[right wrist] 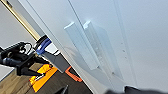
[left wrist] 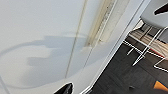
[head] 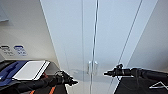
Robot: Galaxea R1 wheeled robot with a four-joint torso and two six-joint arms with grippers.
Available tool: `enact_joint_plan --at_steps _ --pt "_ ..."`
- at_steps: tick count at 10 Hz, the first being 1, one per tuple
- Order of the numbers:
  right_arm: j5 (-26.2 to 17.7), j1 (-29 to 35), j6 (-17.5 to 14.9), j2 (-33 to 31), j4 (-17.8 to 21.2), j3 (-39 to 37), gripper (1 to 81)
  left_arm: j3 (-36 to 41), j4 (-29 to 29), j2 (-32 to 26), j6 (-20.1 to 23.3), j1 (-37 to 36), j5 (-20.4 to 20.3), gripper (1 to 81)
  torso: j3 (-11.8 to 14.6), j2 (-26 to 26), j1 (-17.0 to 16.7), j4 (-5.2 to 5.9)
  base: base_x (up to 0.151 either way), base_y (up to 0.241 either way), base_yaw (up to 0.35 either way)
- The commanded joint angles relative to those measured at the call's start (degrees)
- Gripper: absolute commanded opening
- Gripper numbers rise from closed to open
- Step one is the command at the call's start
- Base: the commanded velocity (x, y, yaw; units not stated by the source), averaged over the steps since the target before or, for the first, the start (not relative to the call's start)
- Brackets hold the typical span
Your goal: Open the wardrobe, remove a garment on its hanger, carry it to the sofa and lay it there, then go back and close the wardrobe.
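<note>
Wardrobe (head: 100,37), tall, white, two-doored, stands shut; I'd centre my right tool (head: 107,73), spread wide, squarely on the silver handles (head: 92,67).

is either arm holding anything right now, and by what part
Nothing is held. The left tool and right tool flank the handles of the shut wardrobe, touching neither.
</note>
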Motion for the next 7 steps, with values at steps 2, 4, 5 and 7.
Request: enact_joint_plan --at_steps 2,4,5,7 --pt "2.39 8.47 0.74 -0.36 1.17 1.11 81.1 -2.07 -0.43 2.65 -1.21 -9.46 -2.83 81.1 0.00 0.00 0.00 0.00 0.000 0.000 0.000" --pt "2.57 8.38 0.74 2.10 1.17 -1.17 81.1 -3.30 -0.43 3.71 -2.44 -9.90 -4.42 81.1 -0.02 0.02 0.00 0.00 0.000 0.000 0.000" --pt "2.57 8.47 0.83 3.32 1.25 -2.22 81.1 -4.96 -0.34 5.19 -2.44 -10.16 -4.08 81.1 -0.02 0.02 0.00 0.00 0.000 0.000 0.000" --pt "2.57 8.90 0.83 5.53 1.25 -3.81 81.1 -7.35 -0.34 7.75 -2.44 -10.86 -3.72 81.1 -0.02 0.04 0.00 0.00 0.000 0.000 0.000"
